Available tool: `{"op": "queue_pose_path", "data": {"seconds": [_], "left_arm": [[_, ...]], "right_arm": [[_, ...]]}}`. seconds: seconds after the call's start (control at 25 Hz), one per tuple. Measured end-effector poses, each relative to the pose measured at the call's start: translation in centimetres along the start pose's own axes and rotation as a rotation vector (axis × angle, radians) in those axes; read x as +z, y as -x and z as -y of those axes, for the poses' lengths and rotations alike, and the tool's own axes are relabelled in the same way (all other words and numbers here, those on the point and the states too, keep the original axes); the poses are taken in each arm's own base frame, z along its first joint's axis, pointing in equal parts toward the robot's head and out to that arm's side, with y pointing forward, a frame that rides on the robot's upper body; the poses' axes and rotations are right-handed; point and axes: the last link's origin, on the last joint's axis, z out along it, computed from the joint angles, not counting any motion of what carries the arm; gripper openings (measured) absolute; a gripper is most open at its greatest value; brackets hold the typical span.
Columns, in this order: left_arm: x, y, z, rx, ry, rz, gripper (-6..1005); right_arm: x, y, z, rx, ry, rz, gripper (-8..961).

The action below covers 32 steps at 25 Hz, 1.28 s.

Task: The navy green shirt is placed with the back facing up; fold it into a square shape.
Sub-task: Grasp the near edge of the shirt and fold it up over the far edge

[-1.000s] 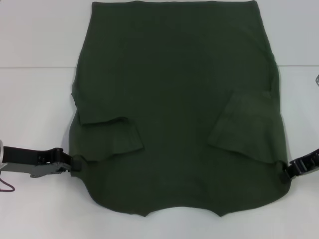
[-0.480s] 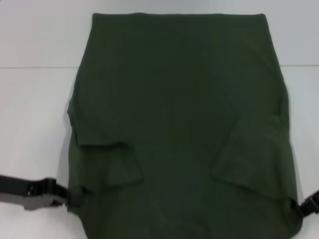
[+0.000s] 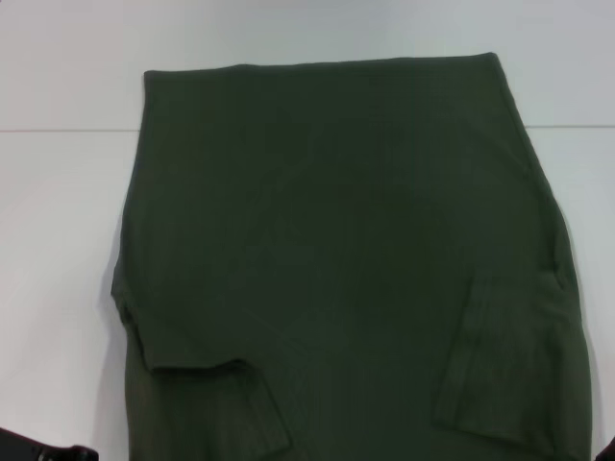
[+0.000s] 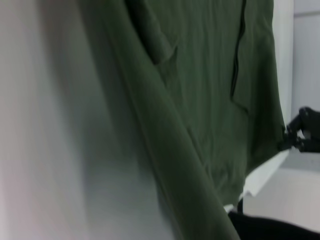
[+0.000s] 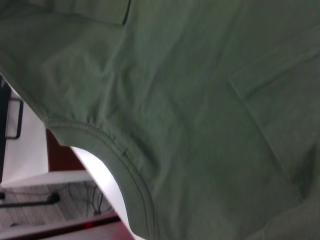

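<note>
The navy green shirt was held up off the table near its near edge; the right pincer was seen clamped on its shoulder, the left pincer's grip couldn't be told.

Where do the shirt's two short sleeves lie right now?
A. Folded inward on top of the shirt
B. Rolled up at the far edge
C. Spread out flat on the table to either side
A: both sleeves lie folded in over the shirt, left sleeve and right sleeve.

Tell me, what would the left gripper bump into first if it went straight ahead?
Most likely the navy green shirt: the left gripper points inward at its edge, and cloth fills its wrist view right ahead.
</note>
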Motion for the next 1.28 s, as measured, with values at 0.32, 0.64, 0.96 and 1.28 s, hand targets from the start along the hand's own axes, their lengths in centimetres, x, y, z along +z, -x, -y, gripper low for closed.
{"op": "queue_pose_path", "data": {"seconds": [0.32, 0.64, 0.96, 1.28], "left_arm": [[0.2, -0.8, -0.4, 0.031, 0.007, -0.022, 34], [-1.5, -4.9, -2.3, 0.112, 0.106, -0.284, 33], [-3.9, -7.3, -2.3, 0.116, 0.15, -0.555, 33], [-3.9, -8.9, -1.7, 0.12, 0.195, -0.756, 34]], "right_arm": [[0.1, 0.2, 0.3, 0.011, -0.012, 0.045, 57], [-3.7, 0.4, 2.2, 0.119, -0.017, 0.367, 58], [-7.8, 0.6, 3.8, 0.194, -0.002, 0.759, 58], [-6.7, 1.8, 5.9, 0.27, -0.026, 1.022, 58]]}}
